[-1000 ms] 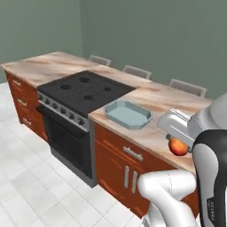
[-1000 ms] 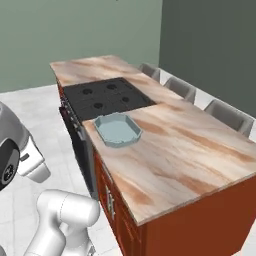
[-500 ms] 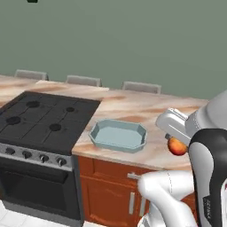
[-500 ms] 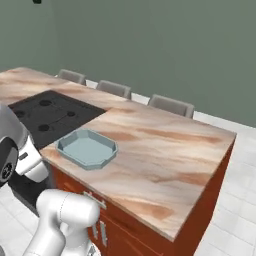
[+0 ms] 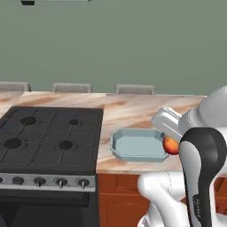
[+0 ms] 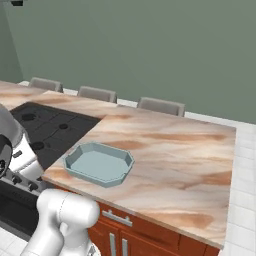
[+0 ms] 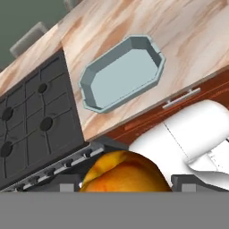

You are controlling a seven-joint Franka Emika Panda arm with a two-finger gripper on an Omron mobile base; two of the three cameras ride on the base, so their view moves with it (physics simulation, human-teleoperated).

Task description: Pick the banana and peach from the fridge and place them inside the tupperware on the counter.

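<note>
Hand [image 5: 174,142] grasps the peach [image 7: 121,173], held off the desk's [image 6: 190,150] front edge. The tupperware [image 7: 121,74] lies just beyond that edge, ahead.

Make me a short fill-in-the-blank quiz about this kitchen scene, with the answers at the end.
1. The gripper holds the ____, an orange-red fruit.
2. The tupperware on the counter has ____ inside it so far.
3. In the left base view, the black appliance to the left of the tupperware is the ____.
4. Behind the counter stand three grey ____.

Missing words: peach; nothing; stovetop; chairs
</note>
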